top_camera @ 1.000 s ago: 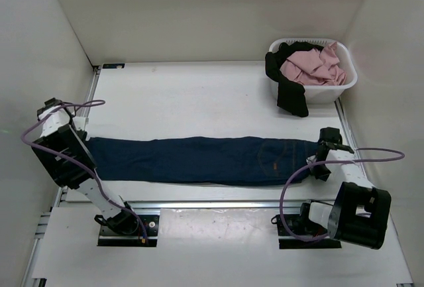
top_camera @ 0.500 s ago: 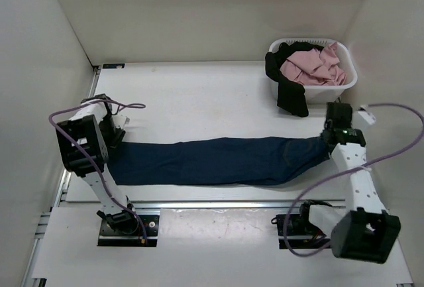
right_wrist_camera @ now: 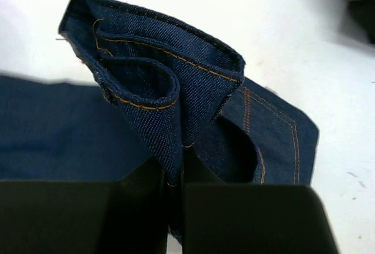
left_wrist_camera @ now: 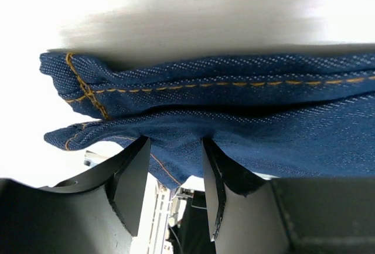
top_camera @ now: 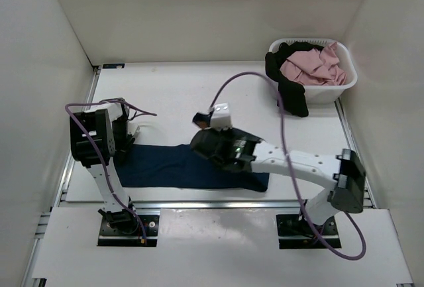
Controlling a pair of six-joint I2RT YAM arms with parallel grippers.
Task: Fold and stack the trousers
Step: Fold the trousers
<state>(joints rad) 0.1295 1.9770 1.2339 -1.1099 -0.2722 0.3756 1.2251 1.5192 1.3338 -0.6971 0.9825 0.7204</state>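
Trousers [top_camera: 165, 166] cover fingertips of left gripper [left_wrist_camera: 174, 145] and right gripper [right_wrist_camera: 174, 175].

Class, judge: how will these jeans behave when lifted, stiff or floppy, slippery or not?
Probably floppy: the jeans bunch into curled folds above the right gripper. Probably heavy-ish: thick, doubled denim. Unlikely to slip: the coarse weave sits pinched in the right gripper.

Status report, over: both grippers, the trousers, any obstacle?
Left gripper part open on trousers at hem end. Right gripper shut on waist end, above the legs. Basket far right, not in the way.
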